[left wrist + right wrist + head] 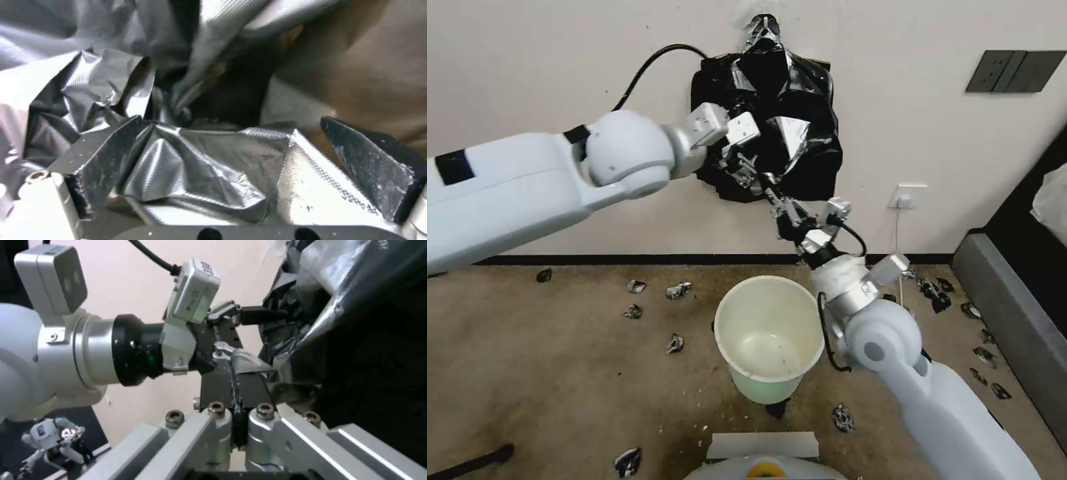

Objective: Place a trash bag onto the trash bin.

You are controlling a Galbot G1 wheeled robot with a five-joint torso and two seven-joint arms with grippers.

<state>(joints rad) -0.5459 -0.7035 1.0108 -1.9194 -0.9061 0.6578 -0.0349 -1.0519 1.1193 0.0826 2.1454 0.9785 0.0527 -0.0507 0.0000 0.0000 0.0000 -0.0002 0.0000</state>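
A thick bundle of black bags (800, 133) hangs on the wall. My left gripper (740, 167) is pushed into its lower left part. In the left wrist view this gripper (229, 120) is open, and wrinkled silvery-black film of the trash bag (200, 166) lies between its spread fingers (111, 150). My right gripper (770, 193) reaches up from the lower right to the bundle's bottom edge. In the right wrist view it (236, 373) is shut, with a fold of trash bag film (249, 363) at its tips. The cream trash bin (727, 347) stands on the floor below, unlined.
Small black plastic scraps (675, 343) litter the brown carpet around the bin. A grey and black piece of furniture (1007, 313) lines the right side. Wall sockets (908, 197) sit low on the wall. My white base (764, 460) is at the near edge.
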